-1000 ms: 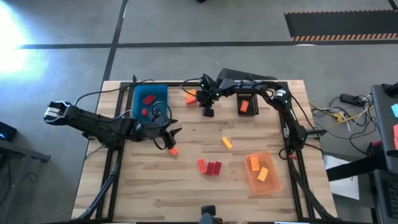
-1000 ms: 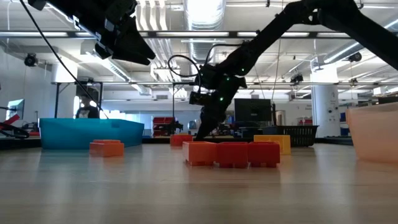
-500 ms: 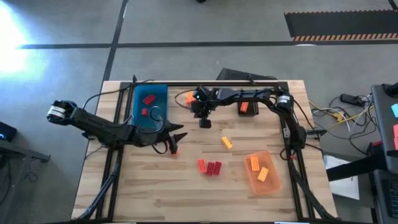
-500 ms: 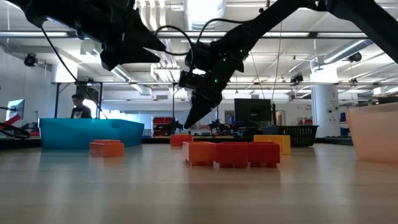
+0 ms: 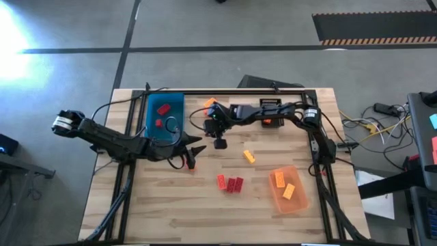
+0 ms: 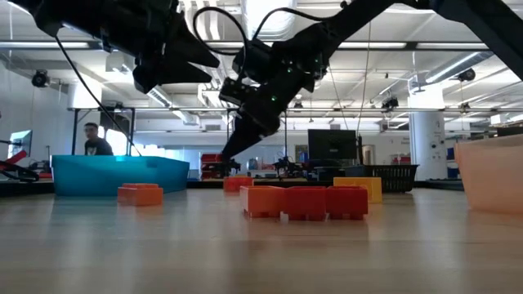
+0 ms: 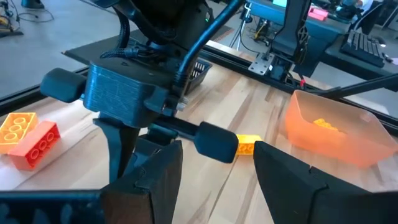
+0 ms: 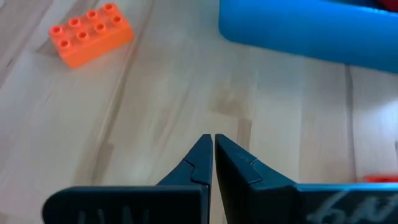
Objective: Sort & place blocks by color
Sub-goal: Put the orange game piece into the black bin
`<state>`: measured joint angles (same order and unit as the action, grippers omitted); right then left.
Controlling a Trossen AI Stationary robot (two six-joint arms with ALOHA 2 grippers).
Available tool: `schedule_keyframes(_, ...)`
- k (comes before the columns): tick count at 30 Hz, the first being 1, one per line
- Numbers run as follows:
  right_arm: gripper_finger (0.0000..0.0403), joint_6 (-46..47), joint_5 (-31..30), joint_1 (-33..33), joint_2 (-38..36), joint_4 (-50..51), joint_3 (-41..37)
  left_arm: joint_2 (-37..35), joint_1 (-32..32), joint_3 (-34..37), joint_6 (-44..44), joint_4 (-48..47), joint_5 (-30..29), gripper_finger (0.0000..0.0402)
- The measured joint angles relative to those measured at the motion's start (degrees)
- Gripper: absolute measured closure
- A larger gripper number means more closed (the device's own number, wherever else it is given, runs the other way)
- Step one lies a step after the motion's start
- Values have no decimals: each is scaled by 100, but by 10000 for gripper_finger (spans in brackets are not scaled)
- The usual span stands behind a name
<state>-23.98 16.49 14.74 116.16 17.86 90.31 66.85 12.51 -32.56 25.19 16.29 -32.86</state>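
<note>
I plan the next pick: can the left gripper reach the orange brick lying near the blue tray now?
Probably yes. The left gripper hangs open well above the orange brick, nothing between them. The shut right gripper is off to the side.

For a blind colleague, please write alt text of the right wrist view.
The right pincer, shut and empty, hovers over the bare wooden table. Beyond it lie an orange studded block and the wall of a blue tray.

Overhead view straight down, low view level across the table [image 5: 205, 205], wrist views close above it.
</note>
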Motion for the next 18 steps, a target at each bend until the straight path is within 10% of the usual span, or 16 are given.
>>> schedule_keyframes(18,394,184,-304,0,-683,-831,-1027,0,-2,3,-24,0,2,219)
